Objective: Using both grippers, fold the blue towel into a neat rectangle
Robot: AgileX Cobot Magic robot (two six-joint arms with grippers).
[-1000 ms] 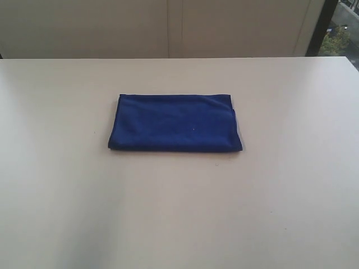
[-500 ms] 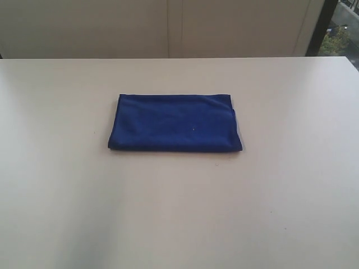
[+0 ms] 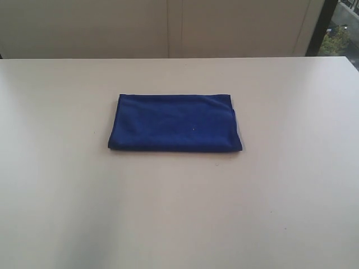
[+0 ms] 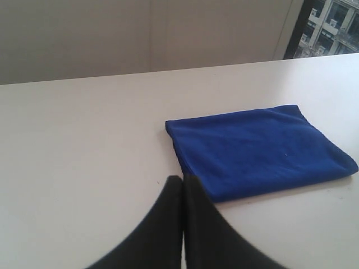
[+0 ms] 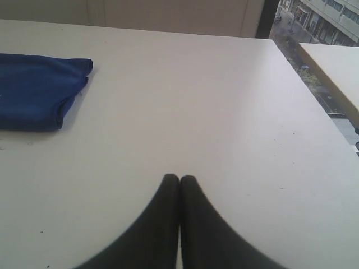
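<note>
The pale, off-white surface (image 3: 179, 213) fills most of the room's foreground, broad and matte, running back to a light wall (image 3: 84, 28). A strip of window (image 3: 339, 31) with greenery outside shows at the far right corner.

The blue towel (image 3: 175, 123) lies flat near the middle of the surface, a little toward the far side. It is folded into a tidy rectangle with its long edges running left to right. Its right-hand end shows stacked layers, one edge slightly stepped back from the other, and the same layered corner is visible in the right wrist view (image 5: 39, 89).

The left end effector (image 4: 183, 182) is held well above the surface, to the left of the towel's near left corner (image 4: 258, 151). Its two black fingers (image 4: 162, 224) are pressed together tip to tip, with nothing between them. The tips do not touch the cloth.

The right end effector (image 5: 179, 180) sits well apart from the towel, over bare surface to its right. Its fingers (image 5: 207, 224) are likewise closed flat against each other and hold nothing.
</note>
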